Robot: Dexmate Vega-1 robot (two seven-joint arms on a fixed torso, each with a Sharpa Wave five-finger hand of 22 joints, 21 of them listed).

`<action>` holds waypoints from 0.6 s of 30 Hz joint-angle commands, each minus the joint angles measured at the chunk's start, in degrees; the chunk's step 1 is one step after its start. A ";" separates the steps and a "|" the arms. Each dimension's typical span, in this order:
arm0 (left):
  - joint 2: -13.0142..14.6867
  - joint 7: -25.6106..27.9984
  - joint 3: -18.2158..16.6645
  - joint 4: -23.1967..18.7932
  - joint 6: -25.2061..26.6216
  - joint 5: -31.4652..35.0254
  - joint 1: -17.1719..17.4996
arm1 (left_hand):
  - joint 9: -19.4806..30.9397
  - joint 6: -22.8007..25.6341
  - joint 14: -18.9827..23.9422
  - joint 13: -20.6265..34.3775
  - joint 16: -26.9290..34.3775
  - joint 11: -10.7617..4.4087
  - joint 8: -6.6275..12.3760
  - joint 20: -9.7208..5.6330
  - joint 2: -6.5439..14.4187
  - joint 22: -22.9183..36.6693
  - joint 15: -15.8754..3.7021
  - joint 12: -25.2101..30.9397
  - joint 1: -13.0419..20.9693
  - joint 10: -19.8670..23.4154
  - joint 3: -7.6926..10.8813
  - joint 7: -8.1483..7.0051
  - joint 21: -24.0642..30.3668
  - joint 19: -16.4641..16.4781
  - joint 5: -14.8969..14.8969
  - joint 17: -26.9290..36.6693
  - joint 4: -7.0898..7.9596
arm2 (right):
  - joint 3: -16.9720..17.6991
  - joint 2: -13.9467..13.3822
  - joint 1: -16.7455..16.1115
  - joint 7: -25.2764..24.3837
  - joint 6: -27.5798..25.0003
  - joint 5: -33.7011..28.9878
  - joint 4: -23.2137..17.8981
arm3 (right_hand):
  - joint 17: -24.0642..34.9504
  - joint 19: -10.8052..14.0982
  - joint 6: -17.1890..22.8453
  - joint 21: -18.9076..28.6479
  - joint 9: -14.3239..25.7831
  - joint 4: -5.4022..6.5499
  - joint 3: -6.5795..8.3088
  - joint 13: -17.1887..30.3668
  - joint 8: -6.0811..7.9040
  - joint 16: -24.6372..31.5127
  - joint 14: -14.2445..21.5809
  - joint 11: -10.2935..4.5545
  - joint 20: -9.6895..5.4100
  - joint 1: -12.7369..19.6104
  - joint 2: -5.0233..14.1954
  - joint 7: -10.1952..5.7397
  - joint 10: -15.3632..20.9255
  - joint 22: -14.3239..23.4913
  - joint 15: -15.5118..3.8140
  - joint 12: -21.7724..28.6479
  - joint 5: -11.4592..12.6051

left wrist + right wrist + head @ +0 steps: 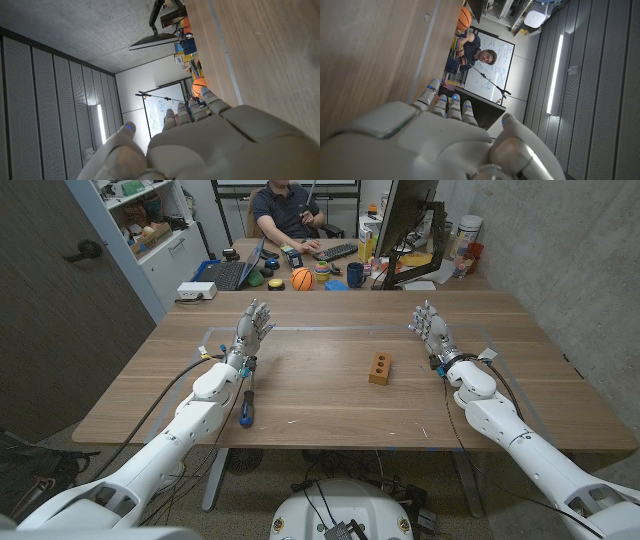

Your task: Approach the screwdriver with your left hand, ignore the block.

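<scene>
The left robot hand (252,326) stands over the left part of the wooden surface (330,395), its fingers (262,311) apart and reaching toward the far edge, with nothing in its grasp. The left wrist view shows the palm side of that robot hand (210,145) beside the wood grain, the fingertips pointing toward the cluttered desk beyond. The right robot hand (430,325) is posed much the same on the right side, fingers spread and holding nothing; in the right wrist view its palm side shows beside the surface, with a person seated in the distance past the fingertips.

The screwdriver (245,405) lies on the surface near the front edge, just beside the left forearm and behind the left robot hand (its dark shaft points toward the wrist, and the blue-and-black handle is nearer the robot). Hand and tool are apart. The wooden block (379,367), with three round holes in its top face, rests near the middle of the surface, between the two arms and well apart from the screwdriver.

Behind the surface a second desk carries an orange ball (301,278), a keyboard (338,252) and a monitor (403,220), and a person (285,208) sits there.
</scene>
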 commanded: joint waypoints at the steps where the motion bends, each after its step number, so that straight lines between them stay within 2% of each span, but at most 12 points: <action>1: 0.26 -0.40 -0.60 -0.99 -1.05 -0.82 1.07 | 0.26 -0.01 -0.48 0.22 0.26 -0.02 0.27 0.16 0.66 0.29 0.10 0.14 -0.05 -0.52 0.10 -0.53 0.10 0.40 0.27 0.26 0.12 | 6.18 4.10 -3.10 2.43 -3.04 -5.49 -3.12 | 0.22 -0.41 -0.33 0.27 0.12 0.01 0.31 0.15 0.26 0.20 -0.05 0.40 -0.11 0.00 1.72 -0.13 -0.01 0.30 0.48 0.24 0.25; 8: 0.12 -0.32 -0.64 -1.04 -1.26 -0.91 1.20 | 0.26 0.11 -0.34 0.22 0.29 -0.04 0.28 0.15 0.68 0.30 0.06 0.15 -0.02 -0.45 -0.14 -0.60 0.08 0.62 0.39 0.26 0.14 | 8.97 6.49 -3.53 4.18 -4.27 -7.64 -3.25 | 0.22 -0.35 -0.35 0.13 0.12 0.00 0.26 0.15 0.24 0.18 -0.03 0.55 -0.12 0.01 1.71 -0.11 0.04 0.30 0.48 0.24 0.26; 18: 0.23 0.44 -1.35 -1.97 -2.84 -0.76 2.31 | 0.26 0.09 -0.42 0.22 0.22 0.07 0.21 0.12 0.69 0.30 0.02 0.15 0.04 -0.46 -0.57 -0.61 -0.12 0.60 0.60 0.25 0.13 | 11.17 8.79 -3.40 6.11 -4.81 -9.65 -2.47 | 0.22 -0.31 -0.34 -0.13 0.12 0.00 0.17 0.16 0.24 0.16 -0.03 0.48 -0.11 -0.01 1.69 -0.07 0.07 0.31 0.43 0.23 0.27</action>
